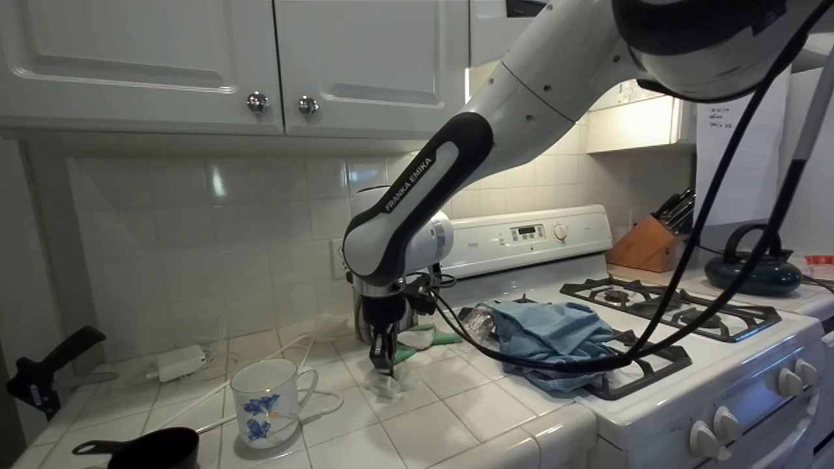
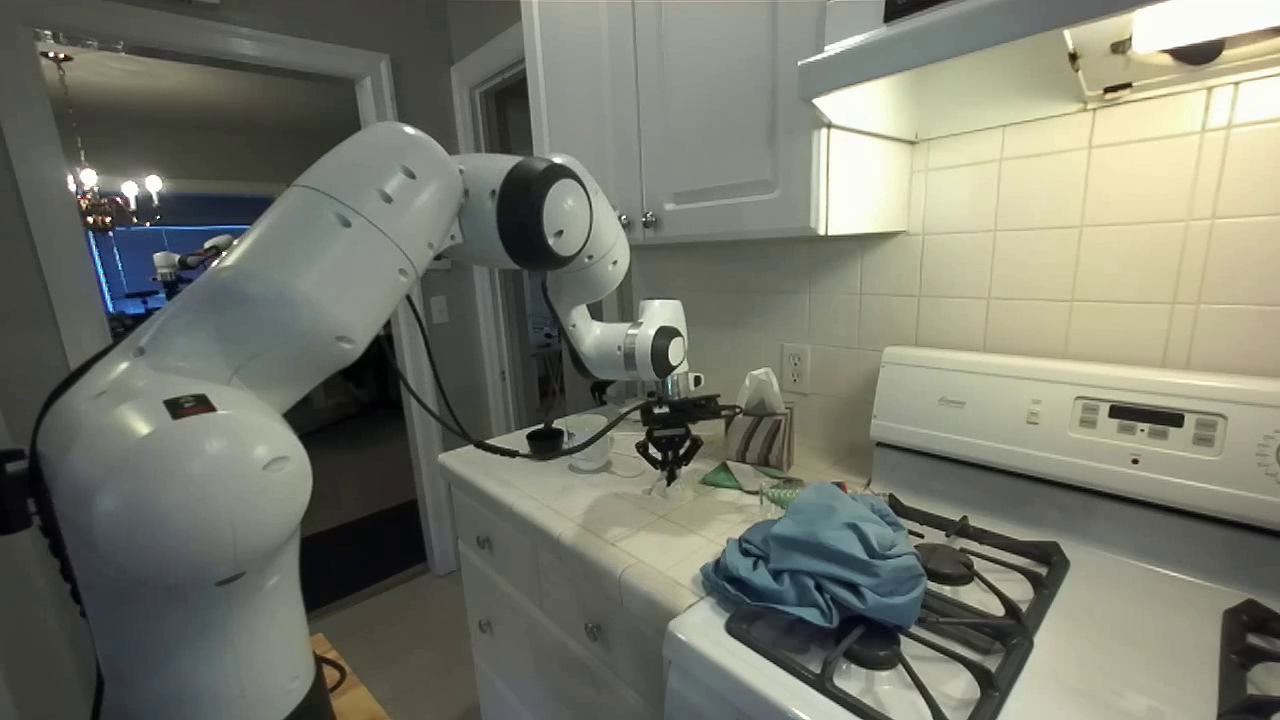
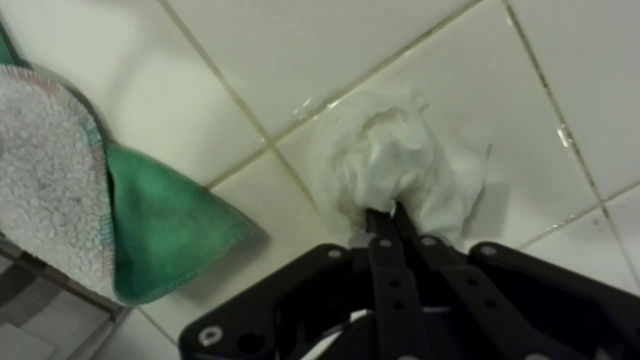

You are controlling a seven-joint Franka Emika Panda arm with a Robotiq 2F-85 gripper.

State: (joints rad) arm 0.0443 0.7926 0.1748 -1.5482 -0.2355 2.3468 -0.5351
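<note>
White tissue [image 3: 395,150] lay crumpled on the tiled counter [image 3: 530,95], right at the end of my gripper [image 3: 390,214], its wad bunched around the tips. I had the fingers [image 3: 392,270] closed, pinching a fold of it, with a scrap of white showing between them. In the wrist view, most of the wad sat just ahead of the tips, and a thinner flap fanned out to the right. It was roughly round, so I could make out no clear long axis; that flap was the only part that pointed anywhere. Near it lay a green cloth [image 3: 170,225] with a pale fluffy layer [image 3: 50,170] over it, then a striped tissue box [image 2: 758,442] with a sheet [image 2: 762,392] standing up from its top. Farther along the counter were a white mug [image 1: 264,407] with blue flowers and a black pan [image 1: 159,449]. Off the other way, a blue cloth [image 2: 820,560] was heaped on the corner of the stove [image 2: 1120,640], and well beyond stood a wooden knife block [image 1: 645,244] and a dark teal kettle [image 1: 775,280]
</note>
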